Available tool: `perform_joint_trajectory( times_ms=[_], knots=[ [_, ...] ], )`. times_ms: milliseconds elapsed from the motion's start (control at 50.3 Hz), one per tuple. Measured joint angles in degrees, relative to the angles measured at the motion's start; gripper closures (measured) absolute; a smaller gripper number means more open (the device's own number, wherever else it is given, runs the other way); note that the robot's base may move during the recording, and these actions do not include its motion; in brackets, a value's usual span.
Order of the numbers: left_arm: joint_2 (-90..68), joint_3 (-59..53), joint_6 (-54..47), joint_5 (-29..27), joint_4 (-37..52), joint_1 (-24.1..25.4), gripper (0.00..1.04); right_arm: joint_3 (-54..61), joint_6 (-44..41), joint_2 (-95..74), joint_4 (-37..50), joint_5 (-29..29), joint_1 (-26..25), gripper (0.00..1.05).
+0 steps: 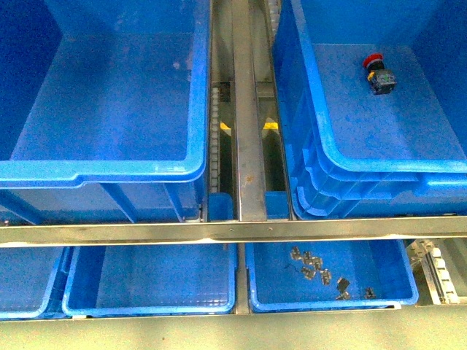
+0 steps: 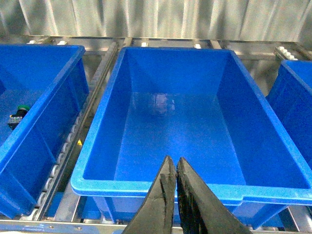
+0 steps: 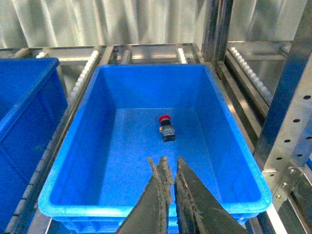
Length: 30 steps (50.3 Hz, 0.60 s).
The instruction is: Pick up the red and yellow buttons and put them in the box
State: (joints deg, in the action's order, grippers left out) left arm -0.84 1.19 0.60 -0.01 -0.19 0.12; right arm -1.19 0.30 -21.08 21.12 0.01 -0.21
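Red button (image 1: 377, 71) lies on its side mid-floor of right bin (image 1: 394, 166), clear of the walls. Left bin (image 1: 102, 172) holds nothing. Right hand (image 3: 170, 161) hangs over right bin's near rim, jaws nearly shut, empty. Left hand (image 2: 175, 160) hangs over left bin's near rim, closed on nothing. No yellow button in view. Can't tell which bin is the goal. Likely step is right hand picks red button. Open wide first, drop straight over it, and pinch the black body, not the round cap, which may slip. Lift above the rim, then cross.
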Motion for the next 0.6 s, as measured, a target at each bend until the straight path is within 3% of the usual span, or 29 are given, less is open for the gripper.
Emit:
perform_joint_trajectory(
  times_ms=[596],
  knots=[
    [0.0,0.0,0.0,0.0,0.0,0.02,1.02,0.0,0.0,10.73,-10.71,0.0,0.02,1.01]
  ],
)
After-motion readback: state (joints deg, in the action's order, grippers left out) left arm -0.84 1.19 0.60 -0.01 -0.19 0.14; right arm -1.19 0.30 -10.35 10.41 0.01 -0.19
